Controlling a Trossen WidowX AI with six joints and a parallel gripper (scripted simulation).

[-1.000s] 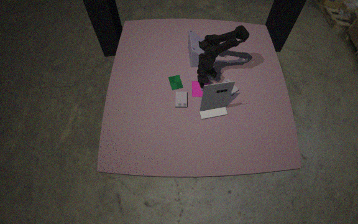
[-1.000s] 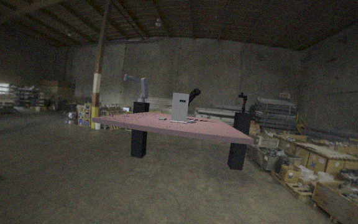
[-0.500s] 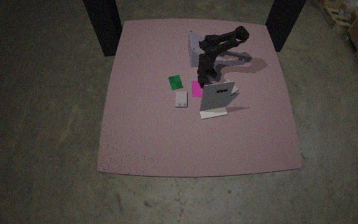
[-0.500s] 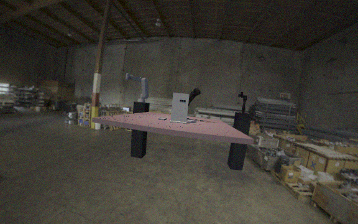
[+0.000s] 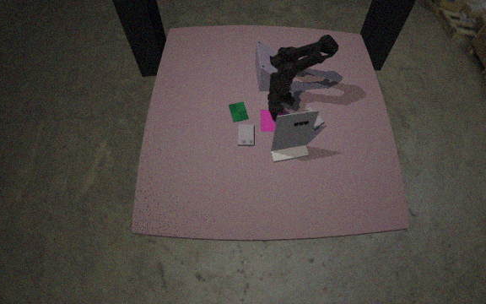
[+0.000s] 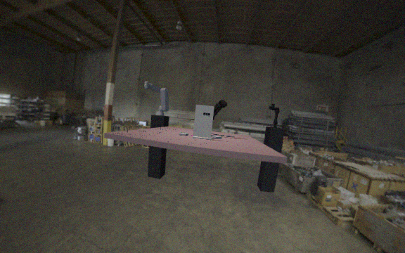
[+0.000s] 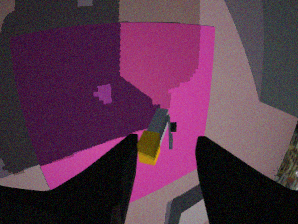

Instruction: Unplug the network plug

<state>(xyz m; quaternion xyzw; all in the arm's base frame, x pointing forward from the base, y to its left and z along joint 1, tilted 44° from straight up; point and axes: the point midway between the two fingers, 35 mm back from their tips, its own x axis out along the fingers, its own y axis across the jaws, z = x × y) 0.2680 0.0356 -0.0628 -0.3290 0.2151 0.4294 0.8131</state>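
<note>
The network plug [image 7: 149,143], grey with a yellow end, shows in the wrist view between the fingertips, nearer the left one and slightly tilted. A thin dark strip is beside it. Behind it is the magenta marked square [image 5: 267,121] [image 7: 192,112]; whether the plug rests on the table or is just above it cannot be told. My gripper [image 5: 273,116] [image 7: 166,143] is partly open, with a gap between the right finger and the plug. The grey upright panel [image 5: 291,133] [image 6: 203,124] has a row of dark openings and stands right beside the square. The plug is hidden in the top and exterior views.
A green flat piece [image 5: 238,111] and a pale grey box [image 5: 246,135] lie left of the square. A bluish-grey upright piece [image 5: 263,78] stands near the arm. A pale object [image 5: 319,122] shows behind the panel. The pink table [image 5: 209,190] [image 6: 174,140] carries them.
</note>
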